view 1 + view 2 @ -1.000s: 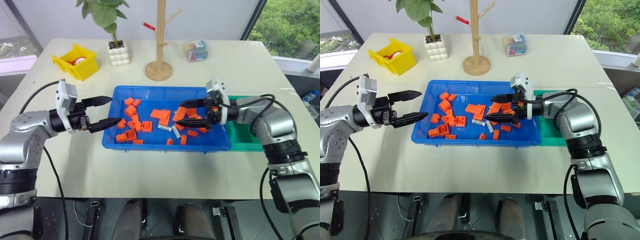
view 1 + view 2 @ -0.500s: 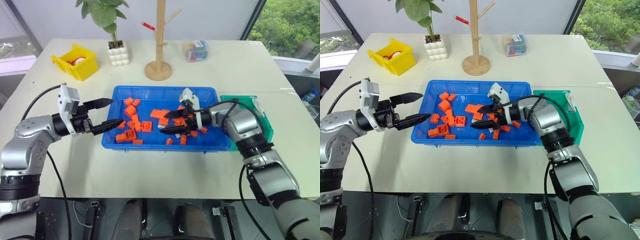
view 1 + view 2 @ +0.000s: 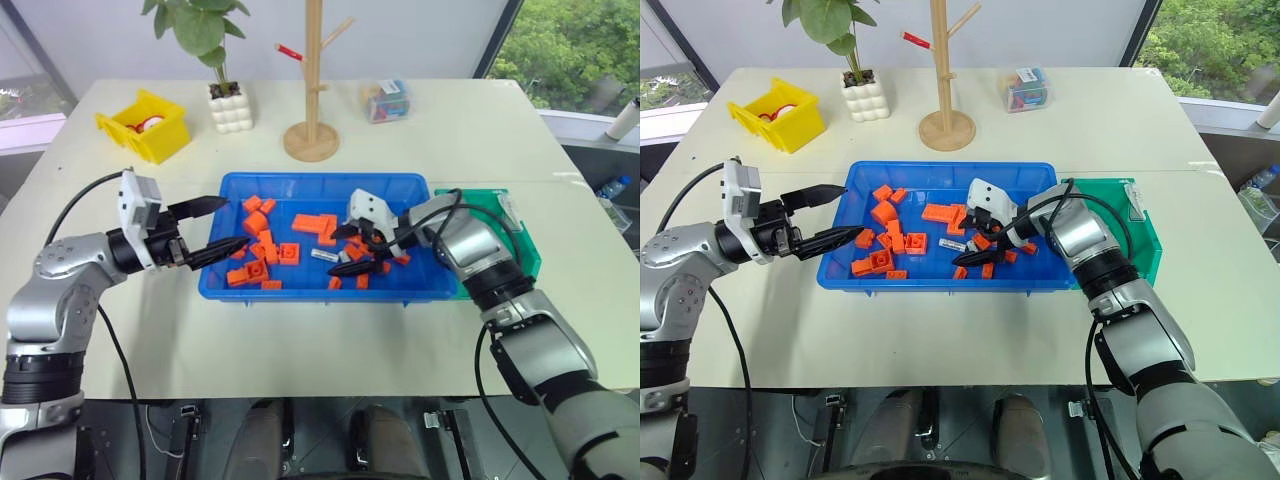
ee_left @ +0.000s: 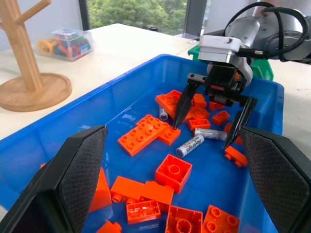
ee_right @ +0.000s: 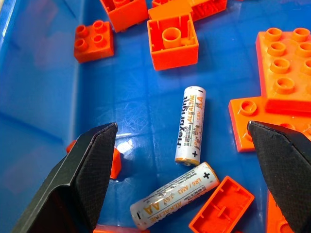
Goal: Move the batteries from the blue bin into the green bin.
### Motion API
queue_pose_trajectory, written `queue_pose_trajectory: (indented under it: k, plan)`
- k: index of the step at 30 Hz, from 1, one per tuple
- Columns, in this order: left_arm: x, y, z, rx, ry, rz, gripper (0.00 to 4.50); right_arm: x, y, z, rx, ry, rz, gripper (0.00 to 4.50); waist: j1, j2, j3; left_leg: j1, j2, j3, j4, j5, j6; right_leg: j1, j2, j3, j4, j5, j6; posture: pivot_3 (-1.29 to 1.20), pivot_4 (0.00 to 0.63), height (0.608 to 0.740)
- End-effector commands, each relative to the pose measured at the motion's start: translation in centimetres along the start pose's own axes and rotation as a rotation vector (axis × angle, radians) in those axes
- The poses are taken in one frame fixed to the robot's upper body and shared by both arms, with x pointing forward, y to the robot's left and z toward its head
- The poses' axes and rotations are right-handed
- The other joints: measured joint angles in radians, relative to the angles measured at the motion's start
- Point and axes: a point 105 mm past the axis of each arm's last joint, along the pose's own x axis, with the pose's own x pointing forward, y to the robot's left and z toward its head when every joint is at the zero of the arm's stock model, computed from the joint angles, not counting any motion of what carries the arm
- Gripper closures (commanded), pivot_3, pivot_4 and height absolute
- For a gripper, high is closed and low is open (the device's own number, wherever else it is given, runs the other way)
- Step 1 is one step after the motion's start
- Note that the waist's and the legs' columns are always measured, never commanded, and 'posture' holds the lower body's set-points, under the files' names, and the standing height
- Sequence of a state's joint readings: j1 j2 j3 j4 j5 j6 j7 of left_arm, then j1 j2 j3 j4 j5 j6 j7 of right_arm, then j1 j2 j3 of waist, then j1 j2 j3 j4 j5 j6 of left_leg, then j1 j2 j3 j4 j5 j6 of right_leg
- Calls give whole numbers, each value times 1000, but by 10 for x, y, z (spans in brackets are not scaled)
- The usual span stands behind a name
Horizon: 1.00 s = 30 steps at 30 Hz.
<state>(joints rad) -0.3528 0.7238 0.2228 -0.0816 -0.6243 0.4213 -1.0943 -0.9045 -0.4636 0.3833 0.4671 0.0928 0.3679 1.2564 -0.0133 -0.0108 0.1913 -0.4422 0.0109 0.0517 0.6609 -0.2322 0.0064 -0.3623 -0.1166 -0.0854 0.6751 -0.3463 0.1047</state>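
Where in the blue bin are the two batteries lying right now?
In the left wrist view, the batteries lie among orange bricks on the blue bin floor, directly below the open right hand.

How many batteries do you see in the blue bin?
3. Two batteries lie between the open right gripper fingers; a third peeks behind bricks. The blue bin may hide more.

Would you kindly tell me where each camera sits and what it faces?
Head stereo pair: above, looking down at the blue bin, green bin, both arms.
Left wrist: along the open left end effector, facing the open right end effector over a battery.
Right wrist: between its own fingers, down on two batteries among orange bricks.
Shared: blue bin, batteries, bricks.
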Motion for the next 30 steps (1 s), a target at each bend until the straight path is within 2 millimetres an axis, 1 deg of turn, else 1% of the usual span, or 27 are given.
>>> queue_pose_trajectory:
  k: [1, 6, 10, 12, 16, 22, 25, 30]
  plan:
    - [-1, -1, 13, 50, -46, 8, 0, -4, -7, 15, -68, -20, -37, 95, 0, 0, 0, 0, 0, 0, 0, 0, 0, 0, 0, 0, 0, 0, 0, 0, 150, 739]
    - [-2, -2, 13, 48, -44, 13, 0, -10, -17, 36, -130, -70, -98, 95, -1, 0, 0, 0, 0, 0, 0, 0, 0, 0, 0, 0, 0, 0, 0, 0, 150, 739]
    - [-3, -3, 12, 45, -38, 15, 0, -13, -12, 47, -147, -106, -77, 95, 1, 0, 0, 0, 0, 0, 0, 0, 0, 0, 0, 0, 0, 0, 0, 0, 150, 739]
    - [-3, -3, 13, 45, -36, 16, 0, -14, -9, 49, -146, -117, -67, 95, 0, 0, 0, 0, 0, 0, 0, 0, 0, 0, 0, 0, 0, 0, 0, 0, 150, 739]
    - [-4, -3, 12, 44, -29, 18, 0, -14, 5, 45, -124, -122, 0, 95, 0, 0, 0, 0, 0, 0, 0, 0, 0, 0, 0, 0, 0, 0, 0, 0, 150, 739]
    - [-4, -3, 12, 41, -22, 20, 0, -7, 15, 39, -95, -116, 34, 95, 0, 0, 0, 0, 0, 0, 0, 0, 0, 0, 0, 0, 0, 0, 0, 0, 150, 739]
    - [-3, -2, 12, 41, -24, 20, 0, 0, 13, 34, -79, -108, 32, 95, -1, 0, 0, 0, 0, 0, 0, 0, 0, 0, 0, 0, 0, 0, 0, 0, 150, 739]
    - [-2, -2, 12, 43, -29, 23, 0, 12, 2, 23, -41, -74, 11, 95, -1, 0, 0, 0, 0, 0, 0, 0, 0, 0, 0, 0, 0, 0, 0, 0, 150, 739]
